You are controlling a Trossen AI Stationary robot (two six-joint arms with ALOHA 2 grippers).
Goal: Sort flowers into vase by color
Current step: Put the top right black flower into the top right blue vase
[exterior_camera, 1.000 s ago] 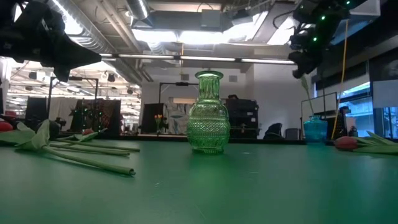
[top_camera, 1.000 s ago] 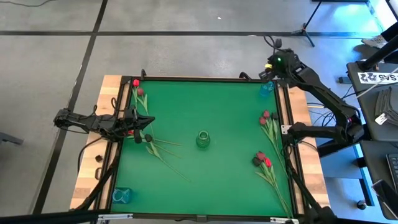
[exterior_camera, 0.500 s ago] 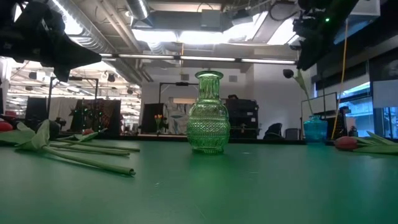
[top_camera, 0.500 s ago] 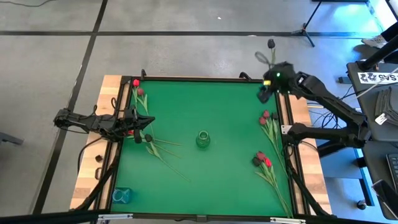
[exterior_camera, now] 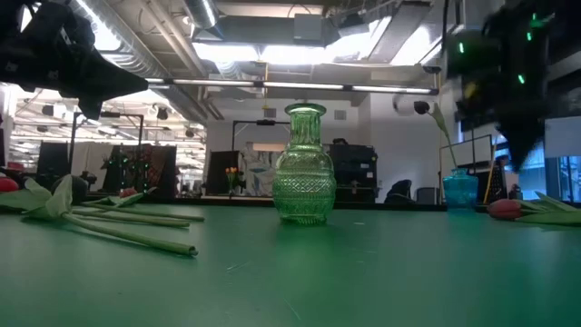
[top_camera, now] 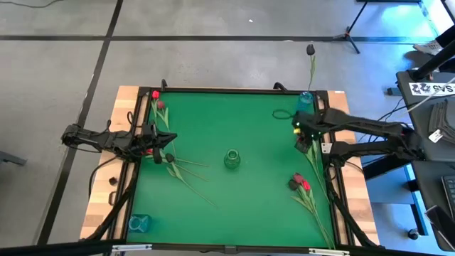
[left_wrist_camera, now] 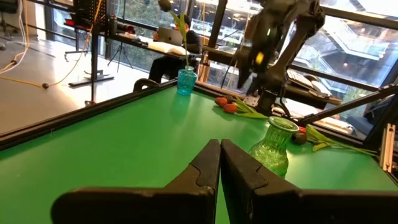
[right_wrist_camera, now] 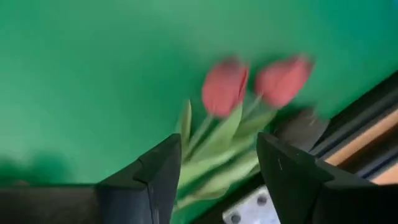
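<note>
blurring in the low view, right gripper (right_wrist_camera: 214, 171) hanging spread wide over two pink-red tulips (right_wrist_camera: 225, 85), left gripper (left_wrist_camera: 219, 163) waiting closed

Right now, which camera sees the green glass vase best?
The low view: the green vase stands upright mid-picture, its pattern clear. The high view shows it small, from above. The left wrist view shows it farther off. The right wrist view misses it.

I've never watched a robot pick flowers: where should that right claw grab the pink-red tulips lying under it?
Probably on the green stems just below the pink-red tulips, coming straight down. The flowers lie flat on the green mat, and the open right gripper already straddles the stems and leaves.
</note>
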